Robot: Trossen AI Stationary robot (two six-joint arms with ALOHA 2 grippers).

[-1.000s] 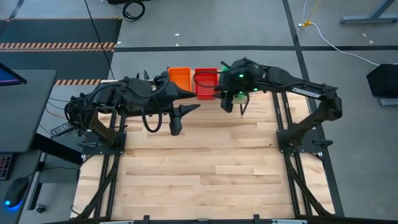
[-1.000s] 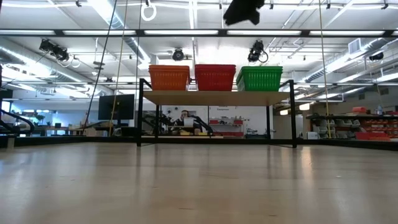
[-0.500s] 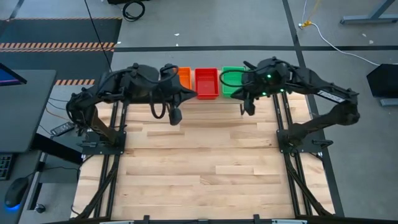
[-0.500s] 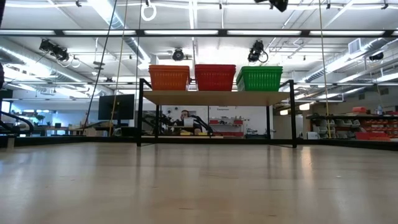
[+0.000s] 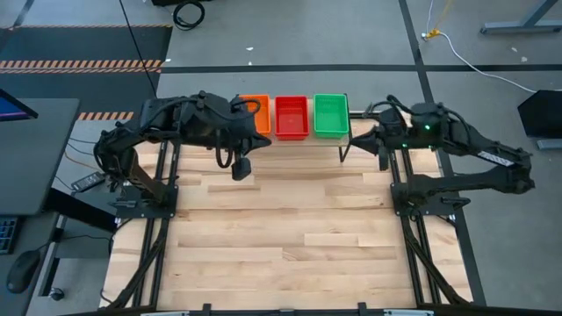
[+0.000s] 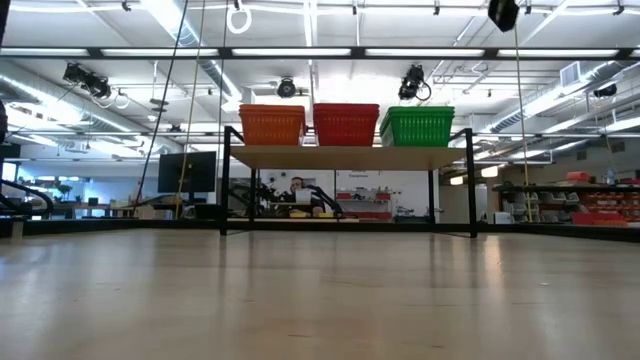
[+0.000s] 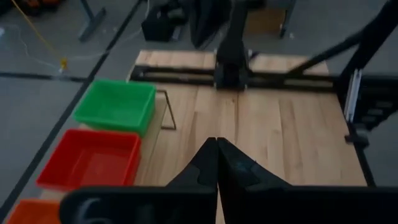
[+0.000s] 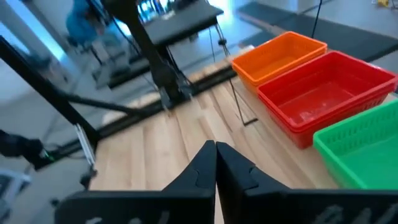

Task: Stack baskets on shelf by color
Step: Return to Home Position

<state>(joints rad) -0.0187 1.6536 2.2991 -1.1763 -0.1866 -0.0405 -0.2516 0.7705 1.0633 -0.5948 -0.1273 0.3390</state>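
At the far edge of the wooden table (image 5: pixel 281 237) we find orange baskets (image 6: pixel 272 125), red baskets (image 6: pixel 346 124) and green baskets (image 6: pixel 417 126) side by side on the shelf (image 6: pixel 345 157), with the left gripper (image 7: pixel 216 142) and right gripper (image 8: pixel 215 144) clenched empty nearby, so we judge stacking complete.

Looked like a robotics lab in an open industrial hall: long ceiling light strips (image 6: pixel 290 52), grey concrete floor (image 5: pixel 351 35) with hazard-striped tape (image 5: pixel 79 63), loose white cable (image 5: pixel 479 57), monitor (image 6: pixel 187 170) and stocked racks (image 6: pixel 590 212) behind.
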